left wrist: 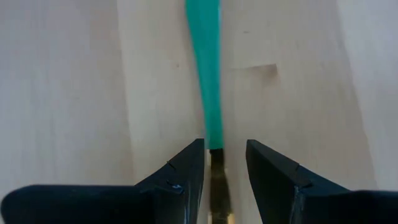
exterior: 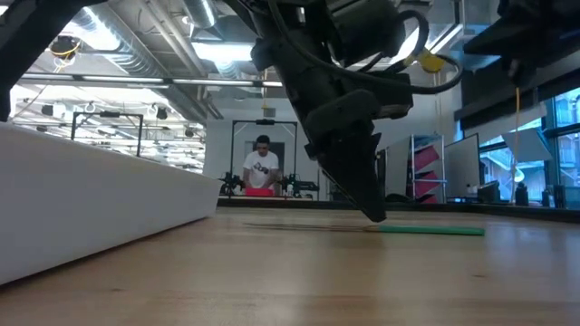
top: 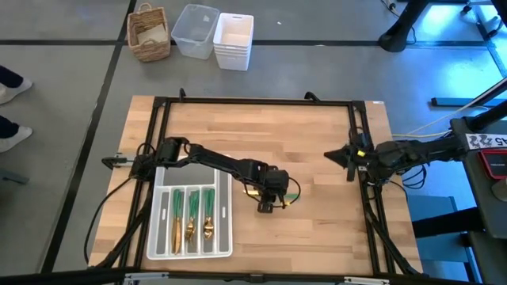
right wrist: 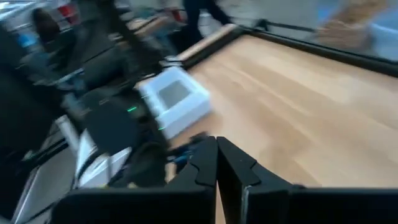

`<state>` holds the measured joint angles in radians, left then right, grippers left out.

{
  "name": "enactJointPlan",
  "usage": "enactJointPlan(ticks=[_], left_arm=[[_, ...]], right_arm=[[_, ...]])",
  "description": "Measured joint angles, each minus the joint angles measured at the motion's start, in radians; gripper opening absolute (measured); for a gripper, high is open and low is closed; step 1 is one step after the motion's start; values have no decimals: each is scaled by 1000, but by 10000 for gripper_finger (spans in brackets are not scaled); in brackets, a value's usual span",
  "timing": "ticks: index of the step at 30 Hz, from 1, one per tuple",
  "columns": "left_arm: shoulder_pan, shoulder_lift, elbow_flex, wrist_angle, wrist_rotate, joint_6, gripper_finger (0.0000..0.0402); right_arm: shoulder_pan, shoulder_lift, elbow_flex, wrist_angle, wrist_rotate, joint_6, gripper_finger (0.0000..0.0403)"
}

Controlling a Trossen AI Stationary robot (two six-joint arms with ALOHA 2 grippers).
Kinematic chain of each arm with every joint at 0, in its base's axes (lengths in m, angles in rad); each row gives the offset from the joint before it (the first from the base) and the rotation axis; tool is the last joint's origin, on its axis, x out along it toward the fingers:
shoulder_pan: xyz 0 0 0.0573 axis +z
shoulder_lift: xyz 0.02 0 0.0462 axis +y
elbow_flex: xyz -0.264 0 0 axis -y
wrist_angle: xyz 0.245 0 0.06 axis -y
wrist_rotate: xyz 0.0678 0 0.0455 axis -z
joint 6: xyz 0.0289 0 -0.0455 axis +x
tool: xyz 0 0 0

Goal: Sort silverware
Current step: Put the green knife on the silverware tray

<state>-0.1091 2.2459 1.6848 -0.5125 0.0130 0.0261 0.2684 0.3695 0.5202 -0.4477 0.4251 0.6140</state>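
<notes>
One piece of silverware lies flat on the wooden table near its middle. Its green handle points toward the table's right edge, and its gold neck runs back between my fingers. My left gripper is open and points steeply down over it, one finger on either side of where green meets gold. I see no touch. More silverware lies in the white tray. My right gripper is shut and empty, drawn back at the table's right edge.
The white compartmented tray stands at the near left, and its wall fills the left of the low view. A black frame rims the table. A wicker basket and white bins sit beyond the far edge. A person stands far behind.
</notes>
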Motion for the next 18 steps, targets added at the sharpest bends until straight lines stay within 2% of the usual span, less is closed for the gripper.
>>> enactJointPlan(ticks=[8,11,18], left_arm=[[6,5,0,-4,-3,-2,113],[-2,16,-1,-1,2,0,113],[-12,23,-1,-3,-13,-2,113]], right_arm=[[0,-20,-122,290,-214,-138,5],[0,-39,-157,348,-240,-159,5],[0,-90,-217,353,-234,-161,5]])
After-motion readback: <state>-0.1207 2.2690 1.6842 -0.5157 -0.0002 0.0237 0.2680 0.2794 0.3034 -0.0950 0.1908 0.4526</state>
